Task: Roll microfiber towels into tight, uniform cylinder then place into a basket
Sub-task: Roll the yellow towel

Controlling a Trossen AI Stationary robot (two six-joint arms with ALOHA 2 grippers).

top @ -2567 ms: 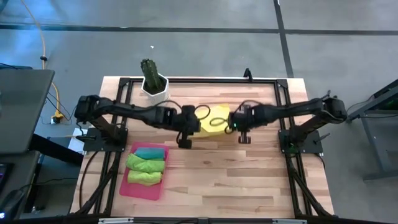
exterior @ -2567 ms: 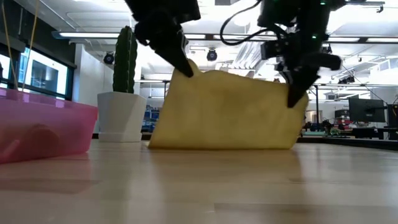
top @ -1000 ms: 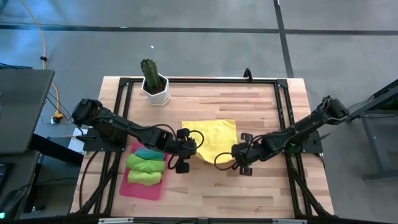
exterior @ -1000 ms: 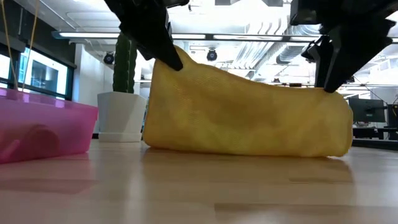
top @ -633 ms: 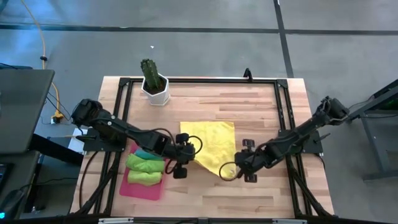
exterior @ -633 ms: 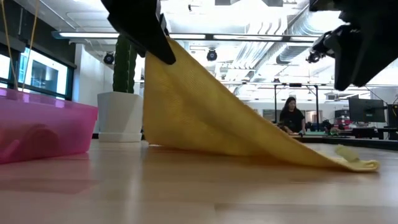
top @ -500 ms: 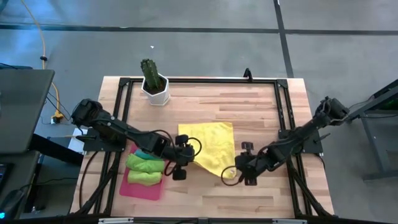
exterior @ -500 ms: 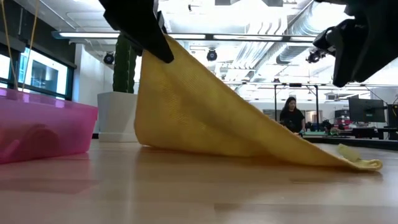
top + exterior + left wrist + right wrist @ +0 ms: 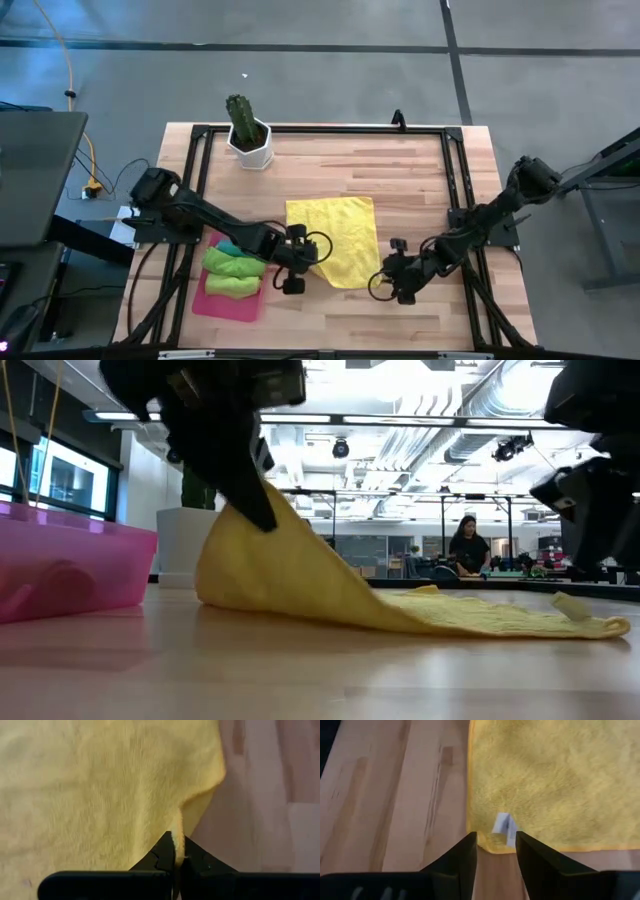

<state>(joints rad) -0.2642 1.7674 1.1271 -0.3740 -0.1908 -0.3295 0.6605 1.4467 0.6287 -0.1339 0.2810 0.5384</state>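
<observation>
1. Our yellow towel now lies nearly flat mid-worktop, beside the basket at the front-left edge.
2. Right gripper just let its corner drop, fingers apart.
3. Left gripper stays pinched on its corner, so rolling's next.

A towel lies at the table's centre. The basket sits at its eight o'clock with three rolled towels inside. A potted cactus stands at eleven o'clock. The left gripper meets the towel's seven-o'clock corner; the right gripper is just beside the five-o'clock corner.
</observation>
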